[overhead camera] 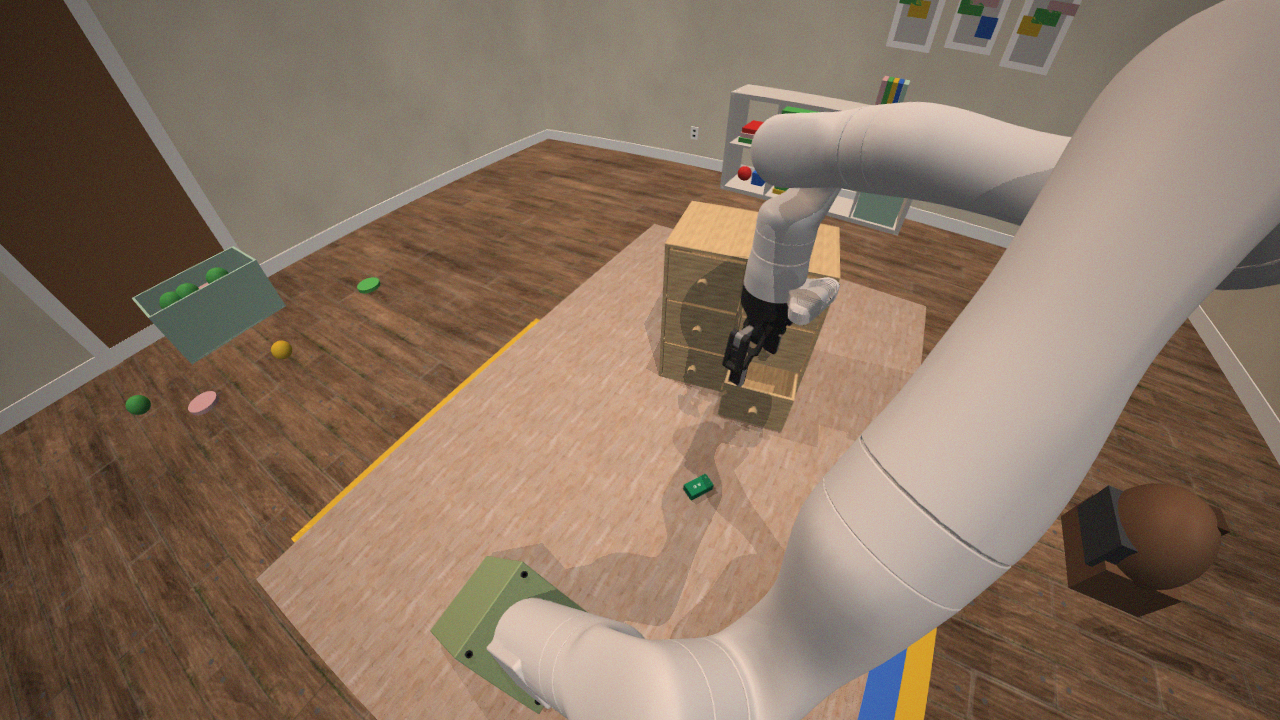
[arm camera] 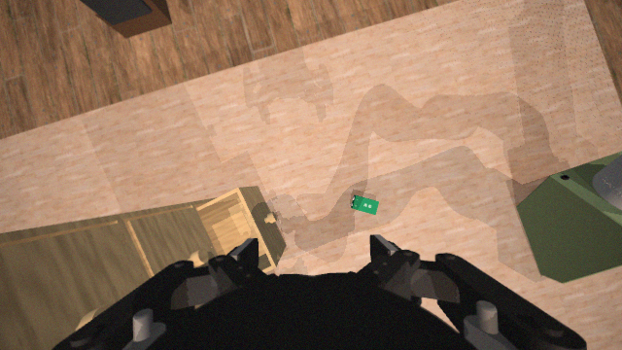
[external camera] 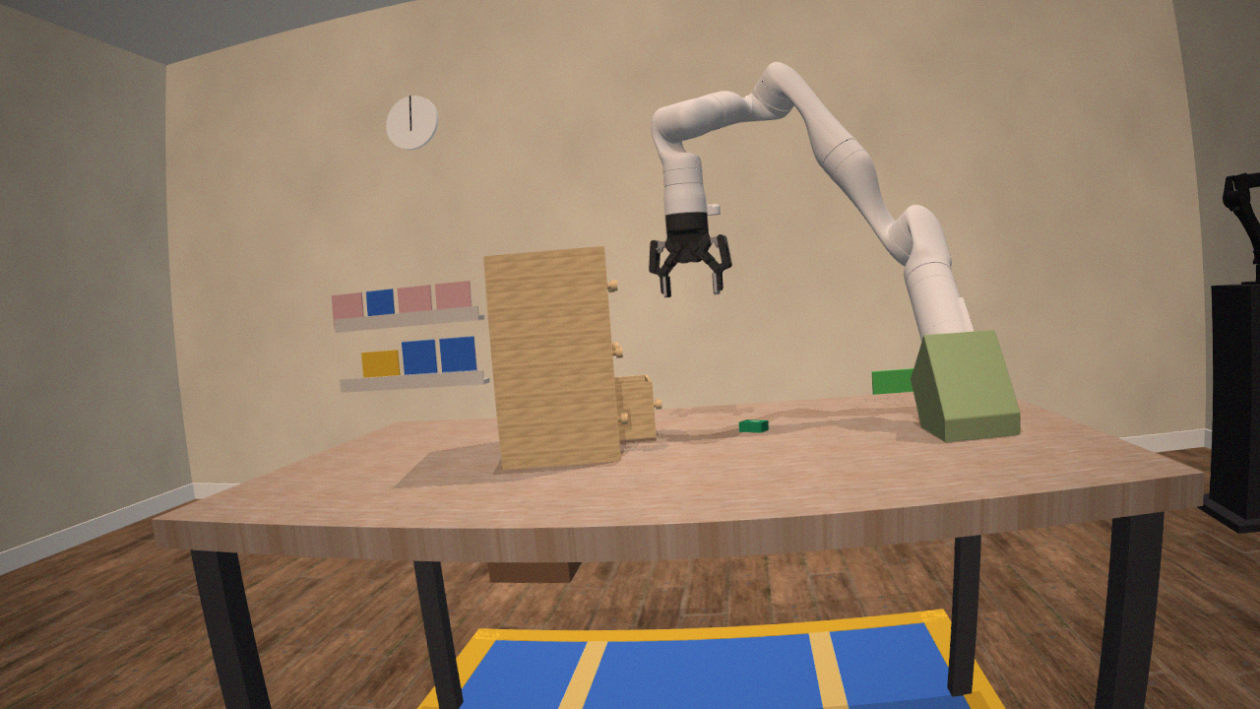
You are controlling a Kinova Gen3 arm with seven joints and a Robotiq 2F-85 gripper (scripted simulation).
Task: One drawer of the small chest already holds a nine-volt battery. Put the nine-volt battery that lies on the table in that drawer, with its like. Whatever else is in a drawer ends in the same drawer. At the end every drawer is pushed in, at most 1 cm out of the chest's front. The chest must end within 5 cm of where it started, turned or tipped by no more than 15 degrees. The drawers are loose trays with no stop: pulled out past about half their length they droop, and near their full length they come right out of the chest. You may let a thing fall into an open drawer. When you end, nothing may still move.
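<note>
my gripper (overhead camera: pixel 757 358) (external camera: pixel 691 290) (arm camera: pixel 314 249) is wide w/ nothing in it, up above the pulled-out bottom drawer (overhead camera: pixel 754 411) (external camera: pixel 638 409) (arm camera: pixel 264 221); the green battery (overhead camera: pixel 698 486) (external camera: pixel 753 425) (arm camera: pixel 365 204) lies flat on the table, out in front of the drawer. can't tell what's in that drawer, so i'd check for its like 1st, then line up w/ the batt's long sides & go straight down, clear of the drawer front.
</note>
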